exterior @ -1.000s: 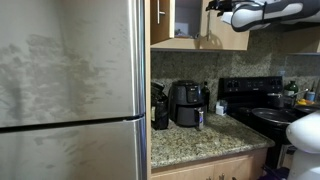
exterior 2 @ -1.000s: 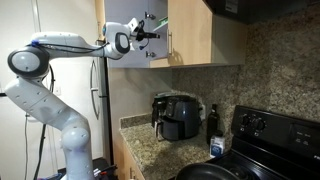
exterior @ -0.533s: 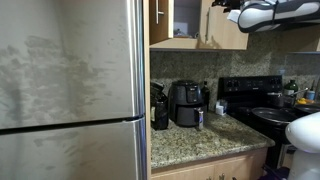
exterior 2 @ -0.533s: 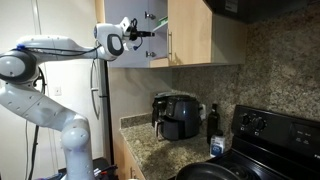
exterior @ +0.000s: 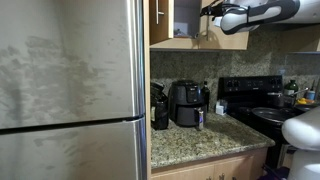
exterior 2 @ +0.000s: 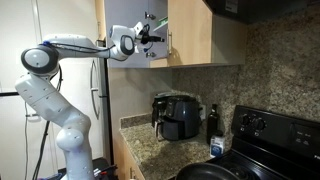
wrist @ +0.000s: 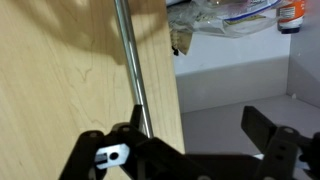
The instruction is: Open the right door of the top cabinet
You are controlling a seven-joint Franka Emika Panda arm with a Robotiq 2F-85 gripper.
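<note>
Two gripper (wrist: 185, 152) fingers (wrist: 272, 140) spread wide, empty; right door (wrist: 60, 80) edge, handle (wrist: 130, 70) between them; top cabinet (wrist: 240, 80) interior open

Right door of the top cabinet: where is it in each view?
Exterior view: right door at top, right of the dark opening.
Exterior view: right door top centre, just right of the gripper.
Wrist view: right door fills the left half.
Shared landmark: the gripper, beside the door's bar handle.
</note>
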